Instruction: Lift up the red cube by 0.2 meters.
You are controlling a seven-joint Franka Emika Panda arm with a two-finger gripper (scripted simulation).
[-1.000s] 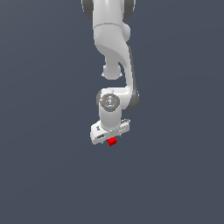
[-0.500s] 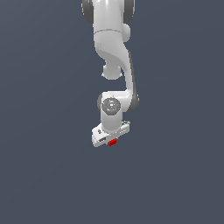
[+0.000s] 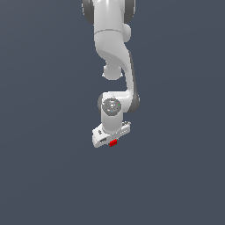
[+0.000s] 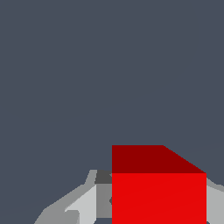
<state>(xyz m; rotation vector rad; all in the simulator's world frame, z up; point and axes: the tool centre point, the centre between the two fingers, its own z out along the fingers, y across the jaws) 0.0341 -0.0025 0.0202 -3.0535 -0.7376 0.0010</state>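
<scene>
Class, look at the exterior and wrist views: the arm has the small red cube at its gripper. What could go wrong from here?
1. The red cube is far smaller than the gripper, and only a sliver shows below it; a shallow hold could slip.
2. In the wrist view the cube hides most of the fingers, so contact cannot be checked; it may be off centre and twist.

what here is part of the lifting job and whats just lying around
Part of the job:
- the red cube, sitting between the tool's fingers
- the tool, closed on the cube
- the white arm carrying it

Just lying about:
- nothing else shows in either view; only a plain dark grey background
</scene>
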